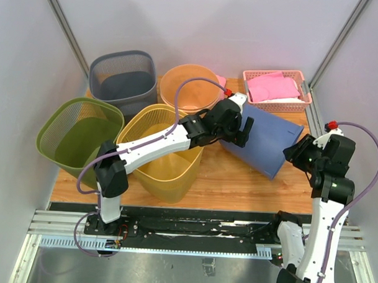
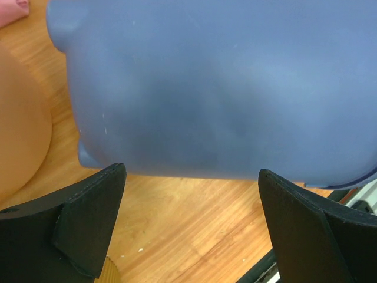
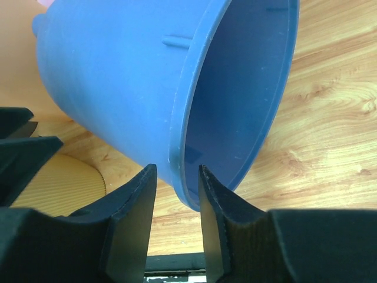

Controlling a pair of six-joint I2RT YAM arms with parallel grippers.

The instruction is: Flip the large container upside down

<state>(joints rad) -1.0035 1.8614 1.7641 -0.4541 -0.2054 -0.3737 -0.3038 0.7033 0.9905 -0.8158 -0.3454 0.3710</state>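
Blue bin (image 1: 266, 141) (image 2: 224, 88) (image 3: 118, 76) at 3 o'clock on desk (image 1: 237, 180), tipped on side, mouth facing 4 o'clock, base toward 10 o'clock. Not yet inverted.

Right end effector (image 1: 295, 151) (image 3: 177, 171): closing on lower rim of bin, one finger inside wall, one outside.

Left end effector (image 1: 242, 128) (image 2: 191, 174): spread wide, holding nothing, just beside bin's base end; contact cannot be confirmed.

Yellow basket (image 1: 166, 159) at 9 o'clock of bin, under left arm. Orange tub (image 1: 191, 85) at 11 o'clock. Pink basket (image 1: 276, 88) at 12 o'clock.
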